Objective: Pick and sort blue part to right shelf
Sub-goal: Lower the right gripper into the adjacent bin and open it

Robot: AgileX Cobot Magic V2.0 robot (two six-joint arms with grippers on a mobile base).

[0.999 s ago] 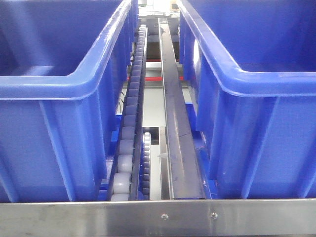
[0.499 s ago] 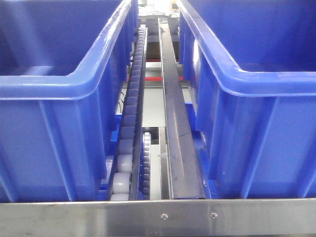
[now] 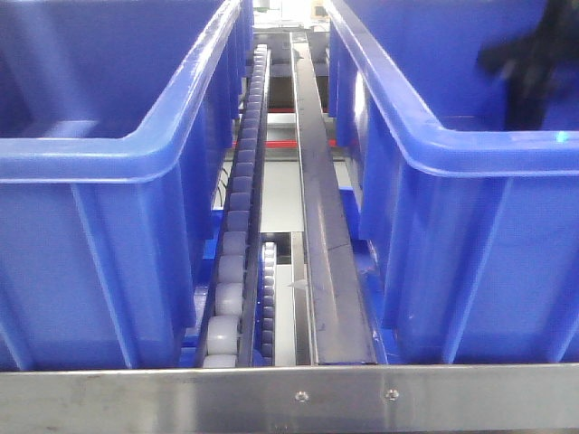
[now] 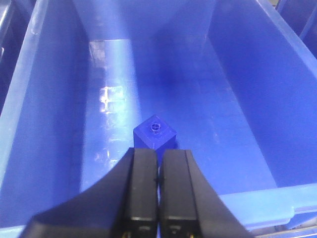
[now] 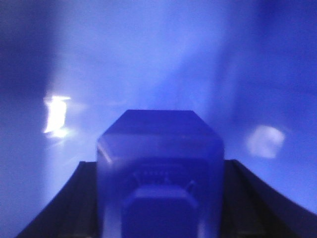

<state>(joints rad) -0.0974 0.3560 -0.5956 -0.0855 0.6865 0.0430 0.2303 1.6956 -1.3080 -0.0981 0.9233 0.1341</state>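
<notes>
Exterior front-facing view: two blue bins fill the frame, the left bin (image 3: 118, 154) and the right bin (image 3: 470, 154), with a roller track (image 3: 237, 226) and a metal rail (image 3: 321, 235) running away between them, and a steel bar (image 3: 289, 398) across the near edge. Both bins are cut off by the frame, so their floors are hidden here. A dark, blurred shape at the far right, over the right bin, is the right arm (image 3: 534, 63); its outline is too smeared to read any detail.

In the right wrist view the blue part (image 5: 159, 168) fills the near centre, very close and out of focus. It sits between the two dark fingers (image 5: 257, 198) of the right gripper (image 5: 159, 208), which pinch it from either side. Its flat end with bevelled corners faces the camera, so its long axis runs along the line of sight. The colour is a matte deep blue; the surface behind is a blurred blue wall with two bright glints.

In the left wrist view the left gripper (image 4: 158, 163) has its fingers pressed together with nothing between them. Just beyond their tips another blue block (image 4: 155, 135) stands upright on the floor of a bin (image 4: 44, 124), its small round knob pointing up.
</notes>
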